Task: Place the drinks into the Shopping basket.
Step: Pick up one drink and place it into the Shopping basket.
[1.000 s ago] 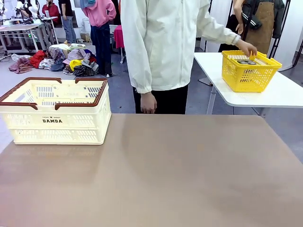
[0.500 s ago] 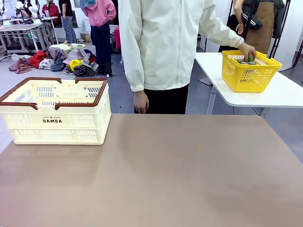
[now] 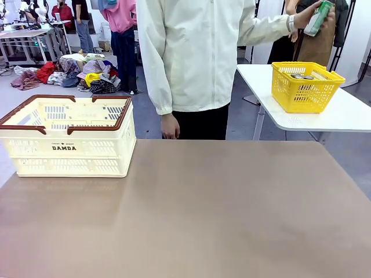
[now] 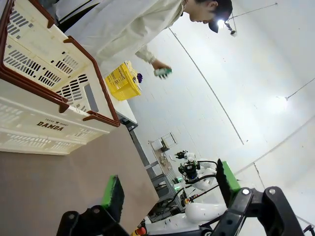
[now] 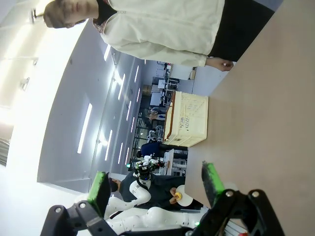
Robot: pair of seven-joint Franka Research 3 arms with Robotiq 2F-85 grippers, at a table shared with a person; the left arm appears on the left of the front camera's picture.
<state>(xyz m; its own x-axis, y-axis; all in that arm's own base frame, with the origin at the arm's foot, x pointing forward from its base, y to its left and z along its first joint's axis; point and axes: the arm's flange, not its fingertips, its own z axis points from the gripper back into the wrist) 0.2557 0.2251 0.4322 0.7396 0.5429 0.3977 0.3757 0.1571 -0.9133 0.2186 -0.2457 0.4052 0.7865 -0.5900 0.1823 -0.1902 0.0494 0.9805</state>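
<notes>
Person at twelve o'clock has a hand (image 3: 302, 18) raised at about one o'clock. It's holding a slim green metal can (image 3: 319, 16) with a silver top, well above the small yellow mesh basket (image 3: 307, 92) on the white side table (image 3: 348, 119) at two o'clock. Something silvery lies in that yellow basket, perhaps the other drink, though I can't be sure from here. The large cream-white slotted Shopping basket (image 3: 66, 156) with its red-brown rim sits at ten o'clock on the brown tabletop (image 3: 203, 214). Left gripper (image 4: 169, 187) has its jaws spread wide, holding nothing, and the right gripper (image 5: 156, 184) is the same. The worry is that the can is smooth and narrow, so an off-centre pinch could let it slip or tip over. If it's set down on the right-hand side, it faces a long carry across to ten o'clock and could clip the rim.
</notes>
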